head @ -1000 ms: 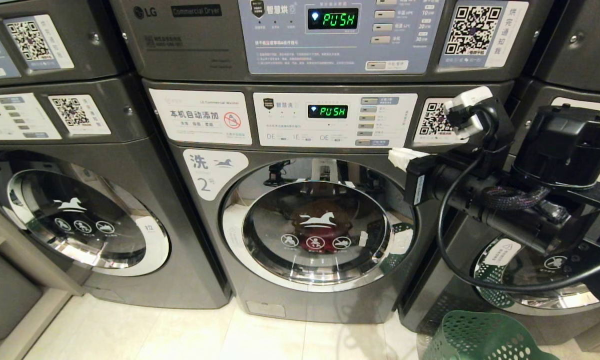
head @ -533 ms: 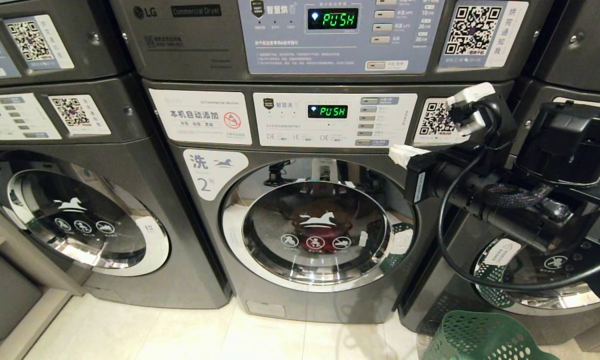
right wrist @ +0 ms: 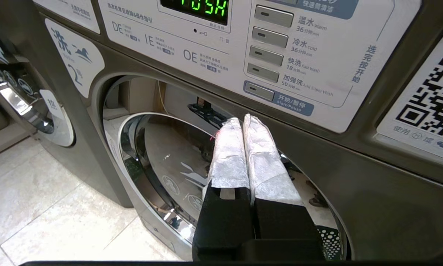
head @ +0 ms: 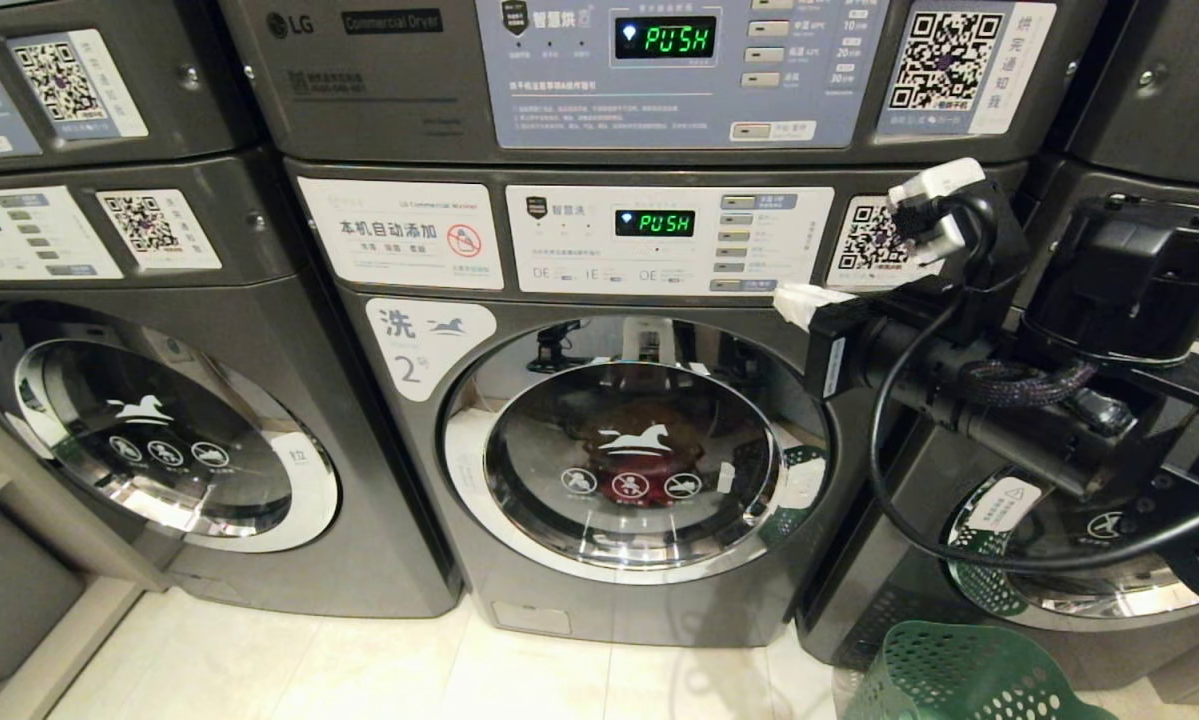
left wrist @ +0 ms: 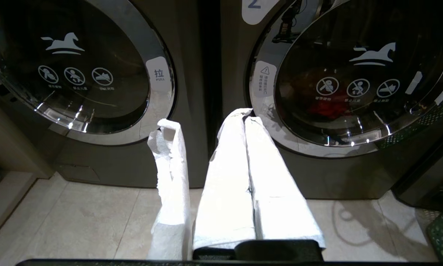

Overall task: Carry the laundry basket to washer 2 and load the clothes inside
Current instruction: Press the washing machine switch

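- Since the earlier frame the right arm has been raised slightly in the head view; the washers, the floor and the basket point(head: 959, 675) are unchanged, so the camera has not moved.
- At the left, the left gripper point(left wrist: 245, 116) is seen only by its own wrist camera: parked low, pointed at the seam between the two washers, wrapped fingers pressed together on nothing.
- In the middle, washer 2 point(head: 599, 440) stands with its door shut; the clothes point(head: 639, 450) show as a red mass behind the glass.
- At the right, the right gripper point(head: 794, 300) is held level against the front of washer 2, just under the control panel point(right wrist: 221, 48) near the start button; its jaws are closed and empty.
- At the lower right, the basket stands on the floor before the neighbouring machine, and nothing is seen in it.
- Loading is judged done. The step in hand looks like finishing at the panel or door; next, a short, straight press or a clean withdrawal is called for.
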Robot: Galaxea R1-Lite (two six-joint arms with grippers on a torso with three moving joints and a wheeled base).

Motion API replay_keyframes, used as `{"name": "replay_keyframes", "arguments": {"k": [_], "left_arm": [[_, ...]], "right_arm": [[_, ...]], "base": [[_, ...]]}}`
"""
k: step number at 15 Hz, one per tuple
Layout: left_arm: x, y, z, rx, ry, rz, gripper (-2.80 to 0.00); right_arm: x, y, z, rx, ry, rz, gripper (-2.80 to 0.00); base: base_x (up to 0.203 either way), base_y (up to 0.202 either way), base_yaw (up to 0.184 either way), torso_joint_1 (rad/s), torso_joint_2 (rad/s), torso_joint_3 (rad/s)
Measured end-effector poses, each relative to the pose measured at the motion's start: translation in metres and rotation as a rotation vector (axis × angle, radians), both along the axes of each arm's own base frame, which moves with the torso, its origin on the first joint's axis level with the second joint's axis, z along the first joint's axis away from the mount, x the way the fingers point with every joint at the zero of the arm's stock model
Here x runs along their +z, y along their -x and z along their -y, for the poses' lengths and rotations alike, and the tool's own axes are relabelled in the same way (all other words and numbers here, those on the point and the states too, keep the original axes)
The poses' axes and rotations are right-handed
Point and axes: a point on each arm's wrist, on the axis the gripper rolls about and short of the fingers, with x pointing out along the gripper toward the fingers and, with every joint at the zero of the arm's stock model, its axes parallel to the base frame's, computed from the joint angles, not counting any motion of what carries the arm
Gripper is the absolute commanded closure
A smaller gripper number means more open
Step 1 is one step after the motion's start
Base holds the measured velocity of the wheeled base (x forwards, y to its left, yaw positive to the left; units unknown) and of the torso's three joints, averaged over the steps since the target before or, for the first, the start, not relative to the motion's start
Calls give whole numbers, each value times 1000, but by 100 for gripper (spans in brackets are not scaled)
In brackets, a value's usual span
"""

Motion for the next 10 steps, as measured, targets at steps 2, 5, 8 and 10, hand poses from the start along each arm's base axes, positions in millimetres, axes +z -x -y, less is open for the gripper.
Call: {"name": "replay_keyframes", "arguments": {"k": [2,5,8,10], "left_arm": [[0,0,0,5,1,-3,0],[-1,0,0,-3,6,-5,0],[0,0,1,-26,-30,0,0],[0,0,1,-34,-56,2,0]], "right_arm": [[-1,-2,-1,3,2,-3,0],[-3,-3,-2,4,1,-7,0],[-3,-5,-3,4,2,-9,0],[-5,-6,-4,4,2,-14,0]], "base": [[0,0,0,0,0,0],[0,0,0,0,0,0],[0,0,0,0,0,0],[0,0,0,0,0,0]]}}
